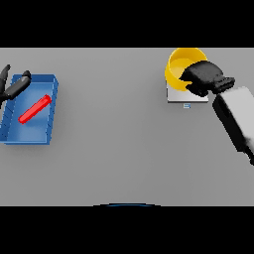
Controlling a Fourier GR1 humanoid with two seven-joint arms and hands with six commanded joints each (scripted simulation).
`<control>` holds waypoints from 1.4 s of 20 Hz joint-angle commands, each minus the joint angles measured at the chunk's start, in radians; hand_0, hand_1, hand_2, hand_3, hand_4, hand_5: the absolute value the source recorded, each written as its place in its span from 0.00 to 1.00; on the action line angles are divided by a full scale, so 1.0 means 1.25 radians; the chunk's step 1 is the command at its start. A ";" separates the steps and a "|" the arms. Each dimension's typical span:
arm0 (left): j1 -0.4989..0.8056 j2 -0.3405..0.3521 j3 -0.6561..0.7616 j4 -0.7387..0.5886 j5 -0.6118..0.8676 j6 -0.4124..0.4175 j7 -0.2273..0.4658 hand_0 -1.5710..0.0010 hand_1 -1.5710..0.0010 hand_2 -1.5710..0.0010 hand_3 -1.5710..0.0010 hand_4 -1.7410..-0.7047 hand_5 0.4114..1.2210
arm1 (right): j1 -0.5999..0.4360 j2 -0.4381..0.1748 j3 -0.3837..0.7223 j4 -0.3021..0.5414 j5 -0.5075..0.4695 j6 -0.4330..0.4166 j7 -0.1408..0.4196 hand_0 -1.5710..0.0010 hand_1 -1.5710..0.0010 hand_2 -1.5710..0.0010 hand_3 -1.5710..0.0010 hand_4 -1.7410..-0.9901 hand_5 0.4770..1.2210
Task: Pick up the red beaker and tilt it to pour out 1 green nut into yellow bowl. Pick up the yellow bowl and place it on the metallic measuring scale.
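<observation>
Our right hand gripped the bowl by its rim, the bowl held above the scale just beneath it. Our left hand hung open above the beaker in the tray. We judged a hasty release could land the bowl off the scale.

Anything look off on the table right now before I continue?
The red beaker lies on its side in the blue tray, not upright. The yellow bowl is held above the scale by the right hand. No spilled nut shows.
</observation>
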 commanded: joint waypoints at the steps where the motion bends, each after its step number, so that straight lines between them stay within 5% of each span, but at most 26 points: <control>1: 0.000 0.007 0.007 0.007 0.005 -0.005 -0.003 1.00 1.00 1.00 1.00 0.98 0.38 | 0.000 0.010 0.000 0.024 0.001 -0.009 0.004 0.00 0.00 0.06 0.21 0.00 1.00; 8: 0.000 -0.002 0.005 0.015 0.003 -0.004 -0.006 1.00 1.00 1.00 1.00 0.98 0.37 | -0.027 0.038 -0.024 0.160 -0.016 -0.028 -0.027 0.01 0.00 0.11 0.10 0.00 1.00; 11: 0.002 0.000 0.002 0.006 0.000 -0.003 -0.005 1.00 1.00 1.00 1.00 0.98 0.37 | -0.035 0.046 -0.025 0.186 -0.018 -0.025 -0.033 0.10 0.00 0.13 0.05 0.00 1.00; 13: -0.002 0.001 0.001 0.005 0.002 -0.004 0.006 1.00 1.00 1.00 1.00 0.98 0.37 | -0.041 0.050 -0.023 0.204 -0.016 -0.019 -0.019 0.11 0.00 0.12 0.13 0.00 1.00; 15: -0.005 -0.008 0.001 0.017 0.002 -0.004 0.008 1.00 1.00 1.00 1.00 0.98 0.38 | -0.039 0.047 -0.031 0.206 -0.028 -0.013 -0.042 0.28 0.16 0.15 0.33 0.05 1.00; 17: -0.003 -0.011 0.002 0.023 0.004 -0.014 -0.009 1.00 1.00 1.00 1.00 0.97 0.39 | -0.042 0.048 -0.041 0.215 -0.036 -0.009 -0.037 0.54 0.38 0.34 0.47 0.16 0.80; 20: 0.003 -0.014 0.005 0.029 0.006 -0.012 -0.019 1.00 1.00 1.00 1.00 0.98 0.38 | -0.052 0.049 -0.036 0.227 -0.030 0.009 -0.025 0.76 0.63 0.56 0.61 0.27 0.61; 24: -0.010 -0.018 0.000 0.032 -0.001 -0.011 -0.006 1.00 1.00 1.00 1.00 0.98 0.36 | -0.055 0.045 -0.016 0.236 -0.009 -0.004 -0.057 0.90 0.84 0.76 0.71 0.36 0.49; 28: -0.010 -0.017 0.005 0.041 0.001 -0.016 -0.016 1.00 1.00 1.00 1.00 0.99 0.35 | -0.056 0.046 -0.019 0.238 -0.014 0.019 -0.032 0.96 0.94 0.90 0.79 0.42 0.41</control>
